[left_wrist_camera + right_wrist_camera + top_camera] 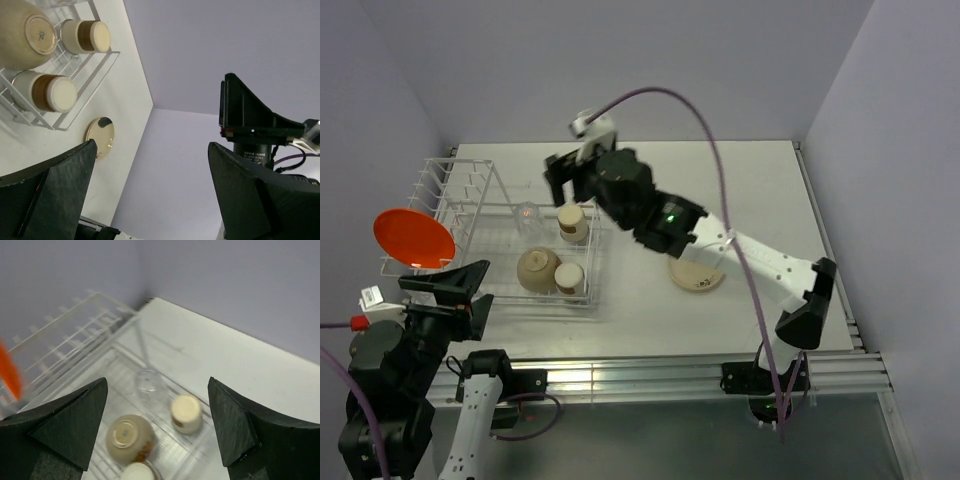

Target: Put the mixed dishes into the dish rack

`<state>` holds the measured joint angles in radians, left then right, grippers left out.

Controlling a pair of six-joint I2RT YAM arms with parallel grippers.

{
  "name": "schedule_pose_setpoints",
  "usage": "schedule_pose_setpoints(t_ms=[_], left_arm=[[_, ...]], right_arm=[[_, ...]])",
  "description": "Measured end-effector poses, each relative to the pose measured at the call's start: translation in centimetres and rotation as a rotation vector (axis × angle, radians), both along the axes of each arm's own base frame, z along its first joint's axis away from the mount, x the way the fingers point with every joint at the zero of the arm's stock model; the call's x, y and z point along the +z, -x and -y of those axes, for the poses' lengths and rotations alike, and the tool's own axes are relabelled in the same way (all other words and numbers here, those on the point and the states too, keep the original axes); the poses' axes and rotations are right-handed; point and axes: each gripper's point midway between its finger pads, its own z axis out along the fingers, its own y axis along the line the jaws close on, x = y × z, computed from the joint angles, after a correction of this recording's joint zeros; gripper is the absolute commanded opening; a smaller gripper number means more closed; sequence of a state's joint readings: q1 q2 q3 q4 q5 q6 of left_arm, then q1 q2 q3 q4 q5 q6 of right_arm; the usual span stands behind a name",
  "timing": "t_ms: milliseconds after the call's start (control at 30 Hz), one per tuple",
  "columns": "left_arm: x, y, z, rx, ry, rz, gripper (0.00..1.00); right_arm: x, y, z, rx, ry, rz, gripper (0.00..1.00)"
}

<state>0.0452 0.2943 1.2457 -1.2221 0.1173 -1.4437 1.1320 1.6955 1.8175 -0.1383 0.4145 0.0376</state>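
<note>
Nearest the overhead view, the left gripper (152, 149) hangs high at the front left corner of the rack (470, 190), its jaws spread wide with nothing between them. Inside the rack's low basket sit a bowl (537, 268), turned foot up, and just beside it on the right the near cup (569, 277). Behind them are the far cup (573, 222) and a small clear glass (526, 213). Both cups show a pale flat end upward, so they appear to be mouth down. An orange plate (413, 238) stands on edge at the rack's left end by the upright slots, though I cannot tell whether it sits properly in a slot. Above the back of the basket, over the far cup, hovers the right gripper (568, 185), jaws wide apart and holding nothing. By my reading, five of the six pieces are loaded and one is left: a shallow dish (697, 275) lying flat on the worktop (740, 190) to the right of the rack, apart from it. Its far edge is covered by the right arm (760, 260) in the overhead view, so that arm probably has to pull back before reaching it. With the basket crowded, the free upright slots look like the likelier home for the dish. A purple cable (710, 130) arcs over the back of the worktop.
</note>
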Motion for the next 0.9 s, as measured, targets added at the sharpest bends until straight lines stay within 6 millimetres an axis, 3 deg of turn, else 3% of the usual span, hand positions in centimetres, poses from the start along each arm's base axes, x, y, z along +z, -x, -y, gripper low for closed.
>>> schedule_pose_setpoints(t_ms=[167, 233, 300, 400, 500, 567, 700, 900], left_arm=[[0.9, -1.9, 0.6, -0.047, -0.040, 0.033, 0.99], [0.9, -2.6, 0.8, -0.058, -0.042, 0.037, 0.99], [0.8, -3.2, 1.0, -0.071, -0.043, 0.037, 0.99], [0.9, -4.3, 1.4, -0.114, -0.057, 0.019, 0.99], [0.5, -5.7, 1.7, -0.153, -0.078, -0.017, 0.99], [0.0, -6.5, 1.8, -0.174, -0.090, -0.044, 0.99], [0.1, -6.4, 2.1, -0.208, -0.104, -0.036, 0.99], [0.5, -6.3, 2.9, -0.272, -0.130, -0.019, 0.99]], right_arm=[[0.0, -5.8, 11.3, -0.223, -0.114, -0.173, 0.88], [-0.8, -6.8, 15.4, -0.298, -0.147, -0.236, 0.88], [-2.1, -7.0, 18.3, -0.333, -0.181, -0.313, 0.88], [-5.6, -7.6, 22.8, -0.391, -0.240, -0.461, 0.84], [-11.2, -8.2, 27.1, -0.495, -0.258, -0.633, 0.83], [-15.7, -7.8, 28.6, -0.547, -0.227, -0.766, 0.82], [-22.3, -6.1, 29.0, -0.579, -0.160, -0.970, 0.81], [-27.2, -3.6, 29.9, -0.612, -0.127, -1.124, 0.78]])
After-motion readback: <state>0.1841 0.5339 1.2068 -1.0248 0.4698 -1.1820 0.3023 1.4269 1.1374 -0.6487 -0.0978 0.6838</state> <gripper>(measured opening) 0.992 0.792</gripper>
